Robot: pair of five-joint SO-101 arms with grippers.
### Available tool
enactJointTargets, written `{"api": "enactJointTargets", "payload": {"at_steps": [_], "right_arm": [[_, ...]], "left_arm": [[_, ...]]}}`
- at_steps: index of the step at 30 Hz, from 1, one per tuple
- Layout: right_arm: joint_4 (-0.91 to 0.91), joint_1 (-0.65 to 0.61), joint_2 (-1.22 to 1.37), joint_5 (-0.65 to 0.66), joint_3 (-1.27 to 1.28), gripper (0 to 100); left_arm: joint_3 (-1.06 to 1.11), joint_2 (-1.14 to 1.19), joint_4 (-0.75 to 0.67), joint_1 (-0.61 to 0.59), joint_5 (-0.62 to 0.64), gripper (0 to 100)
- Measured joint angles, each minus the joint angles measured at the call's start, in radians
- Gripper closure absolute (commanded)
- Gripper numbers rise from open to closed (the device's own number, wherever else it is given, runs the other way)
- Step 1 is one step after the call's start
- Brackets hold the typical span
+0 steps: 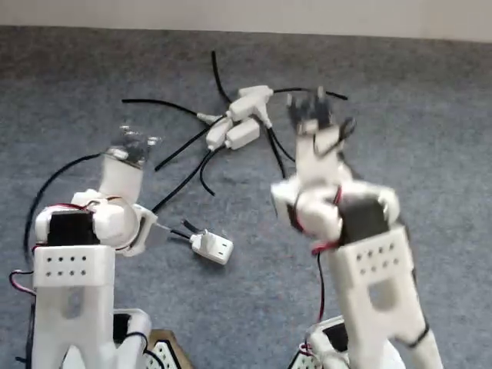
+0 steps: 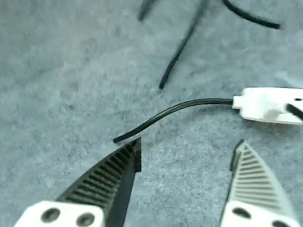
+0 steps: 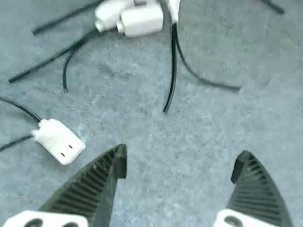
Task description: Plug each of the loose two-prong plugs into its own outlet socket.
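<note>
Hovering over the grey surface (image 2: 71, 71), the left gripper (image 2: 189, 143) has its fingers spread wide and holds nothing. What matters for the coming move is a sideways offset. The white outlet socket lies not between the fingers but off beyond one fingertip (image 2: 242, 151), and only the loose end of its black cord (image 2: 165, 111) lies close to the other. The socket's long axis runs along the line from fingertip to fingertip, so closing from here would, I judge, meet it lengthwise. A sideways shift and a wrist turn look needed first.

In the high view the socket sits well apart from the cluster of white pieces (image 1: 240, 123), and the left gripper looks the nearer to it. The right gripper (image 3: 182, 152), spread and empty too, hangs beside that cluster.
</note>
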Motion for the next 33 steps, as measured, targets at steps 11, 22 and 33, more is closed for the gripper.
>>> {"api": "enactJointTargets", "payload": {"at_steps": [11,22,33], "right_arm": [[-0.321,0.012,-0.232,0.066,0.646,65.9],[-0.344,0.012,-0.233,0.066,0.657,65.9],[-0.344,0.012,-0.233,0.066,0.658,65.9]], "left_arm": [[0.018,-0.164,0.054,0.098,0.0,55],[0.028,-0.173,0.242,0.169,-0.054,55],[0.028,-0.124,0.112,0.161,-0.048,55]]}}
